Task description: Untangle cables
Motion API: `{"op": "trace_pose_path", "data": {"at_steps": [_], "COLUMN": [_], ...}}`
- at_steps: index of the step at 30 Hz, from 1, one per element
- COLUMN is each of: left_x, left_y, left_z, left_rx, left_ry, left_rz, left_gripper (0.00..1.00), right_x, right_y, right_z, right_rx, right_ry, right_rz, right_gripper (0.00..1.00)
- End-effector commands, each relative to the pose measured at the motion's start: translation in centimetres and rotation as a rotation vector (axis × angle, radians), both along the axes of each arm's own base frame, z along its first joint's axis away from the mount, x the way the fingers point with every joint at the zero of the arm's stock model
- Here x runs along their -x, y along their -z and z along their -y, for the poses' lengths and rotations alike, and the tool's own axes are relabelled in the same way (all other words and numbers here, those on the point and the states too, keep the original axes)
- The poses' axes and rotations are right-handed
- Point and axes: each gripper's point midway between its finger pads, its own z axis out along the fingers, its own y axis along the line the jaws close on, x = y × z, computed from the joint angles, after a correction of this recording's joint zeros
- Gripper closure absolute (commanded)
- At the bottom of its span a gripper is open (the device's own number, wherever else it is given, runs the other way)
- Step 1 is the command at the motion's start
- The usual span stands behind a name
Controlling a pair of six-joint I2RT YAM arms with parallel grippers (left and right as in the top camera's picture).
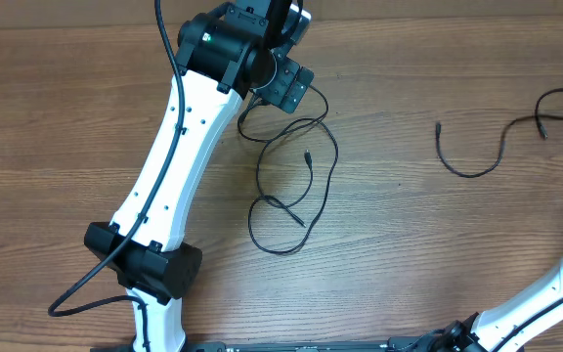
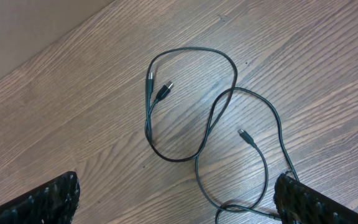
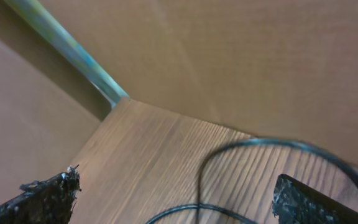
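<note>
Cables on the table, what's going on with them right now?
The robot is partway through untangling. Its left gripper hovers open over the looped cables, holding nothing. One separate strand lies apart, farther to the right. The right gripper is open too and empty, with a blurred cable loop just ahead of it.

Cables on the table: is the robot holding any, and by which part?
Nothing is held. The left gripper and right gripper both have open jaws; the cables lie loose on the table.
</note>
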Motion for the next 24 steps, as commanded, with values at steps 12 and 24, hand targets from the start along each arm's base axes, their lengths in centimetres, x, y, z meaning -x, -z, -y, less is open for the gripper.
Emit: {"op": "trace_pose_path", "data": {"at_steps": [12,24], "left_x": [-0.2,-0.2], "left_y": [-0.2,-0.2], "left_z": [0.0,0.0], "left_rx": [0.008,0.008], "left_ry": [0.003,0.003], "left_rz": [0.006,0.006], "left_gripper": [0.0,0.0], "right_x": [-2.1,1.3], "right_y": [1.5,7.2], "right_z": [-8.3,-16.9], "right_rx": [0.035,-0.232], "right_ry": [-0.425,-0.578], "right_rz": [-0.295,-0.579], "right_gripper": [0.0,0.0]}}
